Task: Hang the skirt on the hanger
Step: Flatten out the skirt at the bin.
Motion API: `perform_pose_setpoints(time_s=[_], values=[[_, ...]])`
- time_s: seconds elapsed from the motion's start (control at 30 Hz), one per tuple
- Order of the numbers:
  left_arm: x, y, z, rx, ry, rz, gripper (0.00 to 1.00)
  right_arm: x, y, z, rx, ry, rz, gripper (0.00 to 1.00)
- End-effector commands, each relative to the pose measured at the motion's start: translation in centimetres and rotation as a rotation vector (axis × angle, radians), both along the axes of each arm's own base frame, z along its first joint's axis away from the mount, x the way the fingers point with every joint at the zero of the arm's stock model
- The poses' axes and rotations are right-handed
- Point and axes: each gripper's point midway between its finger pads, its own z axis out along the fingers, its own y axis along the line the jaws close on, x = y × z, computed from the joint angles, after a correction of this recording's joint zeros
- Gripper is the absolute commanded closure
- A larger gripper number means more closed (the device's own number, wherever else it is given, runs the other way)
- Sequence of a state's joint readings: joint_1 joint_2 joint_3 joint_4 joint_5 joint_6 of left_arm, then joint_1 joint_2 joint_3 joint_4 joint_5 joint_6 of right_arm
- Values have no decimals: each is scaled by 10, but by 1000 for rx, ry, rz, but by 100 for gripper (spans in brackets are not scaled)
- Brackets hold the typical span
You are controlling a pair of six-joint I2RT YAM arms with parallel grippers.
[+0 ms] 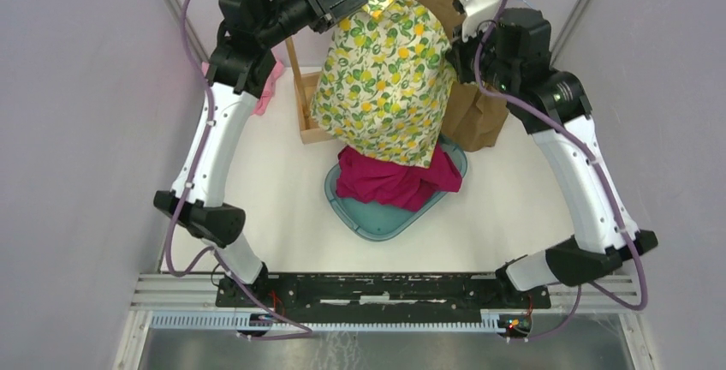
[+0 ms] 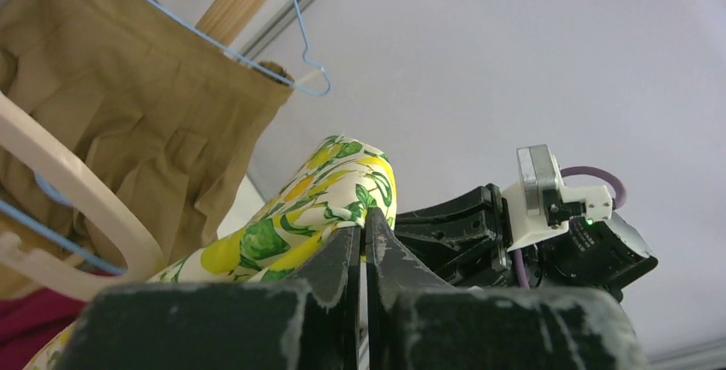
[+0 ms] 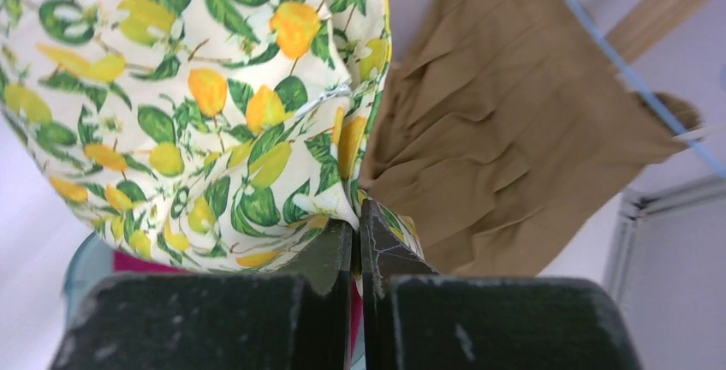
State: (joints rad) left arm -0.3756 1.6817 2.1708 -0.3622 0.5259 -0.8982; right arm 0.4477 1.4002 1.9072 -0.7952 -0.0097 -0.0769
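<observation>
**Skirt.** The skirt is cream fabric printed with yellow lemons and green leaves. It hangs in the air as a wide, draped bell over the far middle of the table. Its upper edge is stretched between the two arms and its hem hangs free. The hem falls over a magenta garment, which lies in a teal tray.

**Left gripper.** The left gripper is closed on the skirt. In the left wrist view, a fold of printed fabric is pinched between the two meeting fingers and rises just above the tips. In the top view this grip is at the upper left corner of the skirt.

**Right gripper.** The right gripper is also closed on the skirt. In the right wrist view, the fabric edge enters the seam between the fingers, and the rest of the cloth spreads up and to the left. This grip is on the right-hand side of the skirt.

**Surroundings.**
- A cream hanger shows at the left of the left wrist view, beside the skirt. Contact between them cannot be determined.
- A brown pleated skirt hangs on a blue wire hanger just behind.
- The wire hanger is hooked near a wooden rack.
- A pink cloth lies beside the rack.
</observation>
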Motion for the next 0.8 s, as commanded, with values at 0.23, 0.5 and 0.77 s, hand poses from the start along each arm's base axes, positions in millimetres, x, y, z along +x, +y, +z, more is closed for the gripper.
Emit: perform_pose_setpoints(time_s=[0.23,0.5,0.77], values=[[-5,17,78,-196,-274,-32,97,40,-21,84,71,-225,-169,99],[-32,29,-93,-105,-19,4,97,15,-15,-74,55,64,-132,98],[-77,44,-156,-48,150,12,97,-1,-19,-140,-6,191,-124,98]])
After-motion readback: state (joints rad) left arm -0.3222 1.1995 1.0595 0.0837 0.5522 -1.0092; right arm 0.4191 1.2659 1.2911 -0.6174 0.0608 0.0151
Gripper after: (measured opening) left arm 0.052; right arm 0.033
